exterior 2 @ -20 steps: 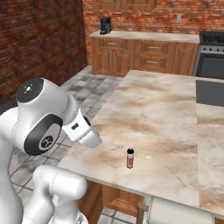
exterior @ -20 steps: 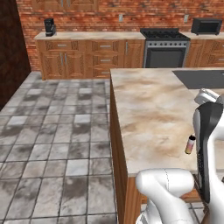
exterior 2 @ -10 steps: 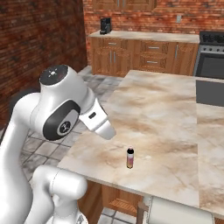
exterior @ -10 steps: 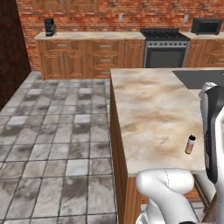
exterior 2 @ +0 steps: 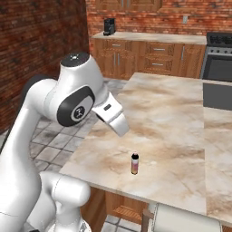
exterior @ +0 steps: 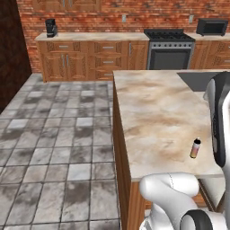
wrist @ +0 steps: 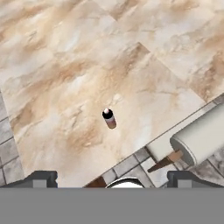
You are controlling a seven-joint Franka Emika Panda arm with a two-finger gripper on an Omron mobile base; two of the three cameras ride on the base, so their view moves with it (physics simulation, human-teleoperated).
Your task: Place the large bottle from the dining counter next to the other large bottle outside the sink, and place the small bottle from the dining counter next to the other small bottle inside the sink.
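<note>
Dining counter, marbled | small bottle upright near its front edge, awaiting pickup | gripper spread wide, empty, high above, lining up descent

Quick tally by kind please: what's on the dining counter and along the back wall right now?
Small bottles: 1, the small bottle upright on the dining counter
Coffee makers: 1, coffee maker
Stoves: 1, stove
Microwaves: 1, microwave
Total: 4
</note>
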